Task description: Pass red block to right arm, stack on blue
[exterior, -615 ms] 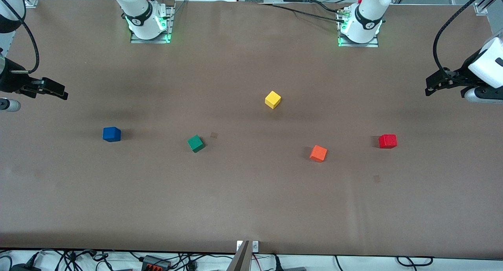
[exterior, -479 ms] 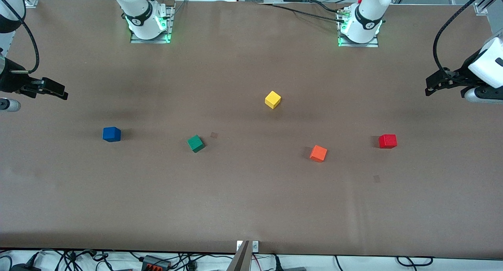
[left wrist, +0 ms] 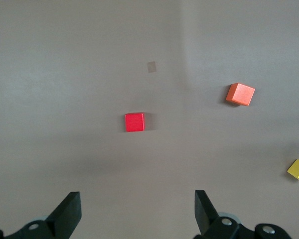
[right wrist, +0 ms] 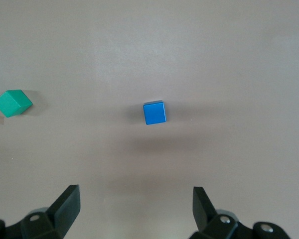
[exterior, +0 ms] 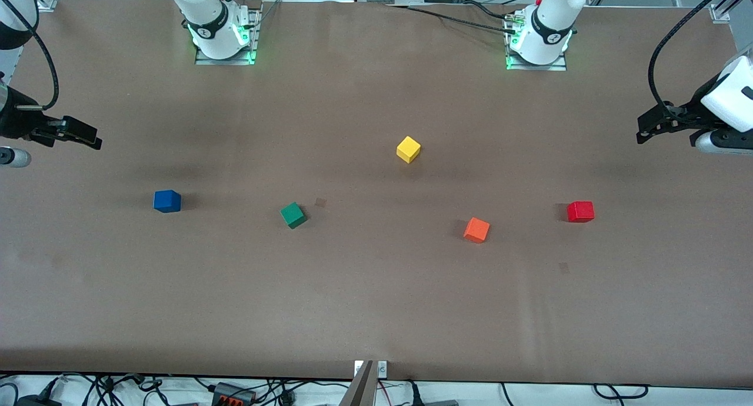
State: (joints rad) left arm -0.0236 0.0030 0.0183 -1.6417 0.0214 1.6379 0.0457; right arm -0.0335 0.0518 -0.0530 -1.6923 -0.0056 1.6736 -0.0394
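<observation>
Seemingly light and rigid, the red block (left wrist: 134, 122) lies on the table ahead of the left gripper (left wrist: 137, 211), whose jaws are wide and empty; flat opposite faces offer the hold. Right gripper (right wrist: 134, 209), equally wide and empty, hangs above the table with the blue (right wrist: 154, 113) ahead. No containers are visible
</observation>
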